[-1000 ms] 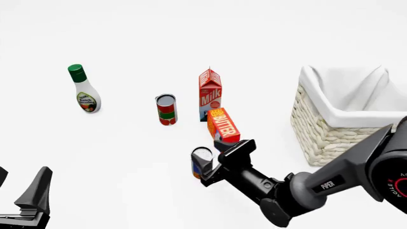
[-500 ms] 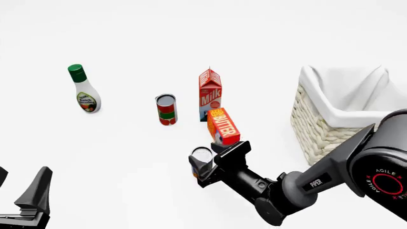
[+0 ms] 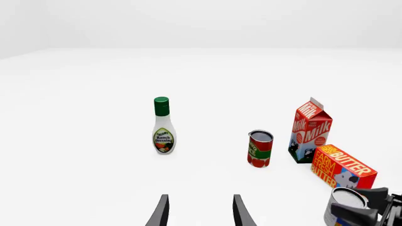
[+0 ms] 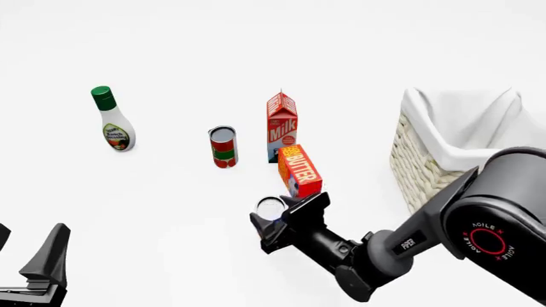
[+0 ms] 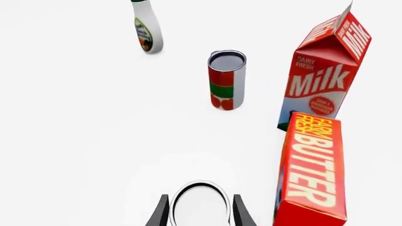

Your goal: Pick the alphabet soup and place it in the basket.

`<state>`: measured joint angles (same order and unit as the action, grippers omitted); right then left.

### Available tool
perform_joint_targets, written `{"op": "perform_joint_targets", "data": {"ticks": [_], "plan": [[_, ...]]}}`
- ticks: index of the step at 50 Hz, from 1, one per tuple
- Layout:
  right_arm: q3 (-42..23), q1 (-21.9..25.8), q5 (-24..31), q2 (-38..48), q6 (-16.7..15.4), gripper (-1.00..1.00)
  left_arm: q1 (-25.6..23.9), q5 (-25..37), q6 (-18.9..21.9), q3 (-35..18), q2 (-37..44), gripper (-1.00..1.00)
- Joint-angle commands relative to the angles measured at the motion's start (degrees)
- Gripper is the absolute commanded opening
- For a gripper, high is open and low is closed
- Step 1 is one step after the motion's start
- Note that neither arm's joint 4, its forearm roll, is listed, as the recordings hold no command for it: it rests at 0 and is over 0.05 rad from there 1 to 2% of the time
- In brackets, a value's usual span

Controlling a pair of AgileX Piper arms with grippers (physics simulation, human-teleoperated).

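The alphabet soup can [image 4: 270, 208] stands upright on the white table just in front of the butter box; only its silver top shows clearly. My right gripper [image 4: 279, 220] is open, with a finger on each side of the can. In the right wrist view the can's top [image 5: 199, 201] lies between the fingers of the gripper [image 5: 199, 215], close to both. The can also shows in the left wrist view [image 3: 344, 207]. The cream wicker basket [image 4: 424, 169] with white lining stands at the right. My left gripper [image 4: 30, 252] is open and empty at the near left, far from the can.
An orange butter box [image 4: 300, 169] stands right behind the soup can, with a milk carton [image 4: 282, 125] behind that. A red-and-green can [image 4: 224, 147] and a ranch dressing bottle [image 4: 112, 121] stand farther left.
My right gripper has moved forward and left, so its fingers now reach further around the soup can. The can and the left arm have not moved.
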<state>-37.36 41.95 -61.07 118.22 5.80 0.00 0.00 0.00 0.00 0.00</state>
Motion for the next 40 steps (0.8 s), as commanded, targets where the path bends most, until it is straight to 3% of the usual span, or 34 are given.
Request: {"op": "perform_joint_targets", "data": {"ticks": [1,25,26,40], "plan": [[-0.74,0.25,-0.15,1.57,0.16,1.00,0.00,0.00,0.00,0.00,0.00,1.00],[-1.14,0.13,-0.64,3.31,-0.01,1.00,0.00,0.00,0.00,0.00,0.00,1.00],[-1.11,0.13,-0.67,3.30,0.00,-1.00,0.00,0.00,0.00,0.00,0.00,1.00],[-0.49,0.56,-1.07,2.64,0.26,-1.00,0.00,0.00,0.00,0.00,0.00,1.00]]}}
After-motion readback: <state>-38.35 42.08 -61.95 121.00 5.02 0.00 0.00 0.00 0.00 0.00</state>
